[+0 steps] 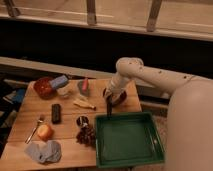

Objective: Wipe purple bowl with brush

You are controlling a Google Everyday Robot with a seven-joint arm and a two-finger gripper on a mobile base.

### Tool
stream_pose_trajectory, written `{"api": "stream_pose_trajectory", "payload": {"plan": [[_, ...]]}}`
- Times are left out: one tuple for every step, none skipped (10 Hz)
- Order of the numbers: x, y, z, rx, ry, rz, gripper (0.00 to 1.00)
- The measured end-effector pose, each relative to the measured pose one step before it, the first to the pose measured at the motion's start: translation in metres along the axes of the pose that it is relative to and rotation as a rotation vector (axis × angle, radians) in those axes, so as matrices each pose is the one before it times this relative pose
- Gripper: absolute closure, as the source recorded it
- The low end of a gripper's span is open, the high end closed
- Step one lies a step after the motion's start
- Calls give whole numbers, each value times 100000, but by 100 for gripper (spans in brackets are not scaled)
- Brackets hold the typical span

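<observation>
The white arm (pixel 150 75) reaches in from the right edge of the frame, across the wooden table (pixel 65 122). At lower centre sits the green tray (pixel 130 141), and just above its top left corner is the purple bowl (pixel 120 96). The gripper (pixel 112 93) is right at the bowl's left rim. The brush (pixel 109 107), a thin dark stick, runs from the claw down towards the tray. How far open the claw is, I cannot tell. As I read it, the wipe is on. To do it well, tip the brush end inside the bowl, press lightly, sweep round the wall, and don't shove the bowl off the table edge.
</observation>
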Motion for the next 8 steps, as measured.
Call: {"api": "stream_pose_trajectory", "payload": {"plan": [[103,-709,-132,1583,337,1507,100],[-291,-837,-322,2002,-661,1931,100],[-311,-82,-139,1064,-544,427,100],[-323,395,-104,467,-429,-513,100],[-364,548,158,17,-153,-944,100],[-247,847,296,-323,119,-1716,100],[36,859,477,-171,697,-1488,100],[309,1318,932,246,2061,-2115,100]]}}
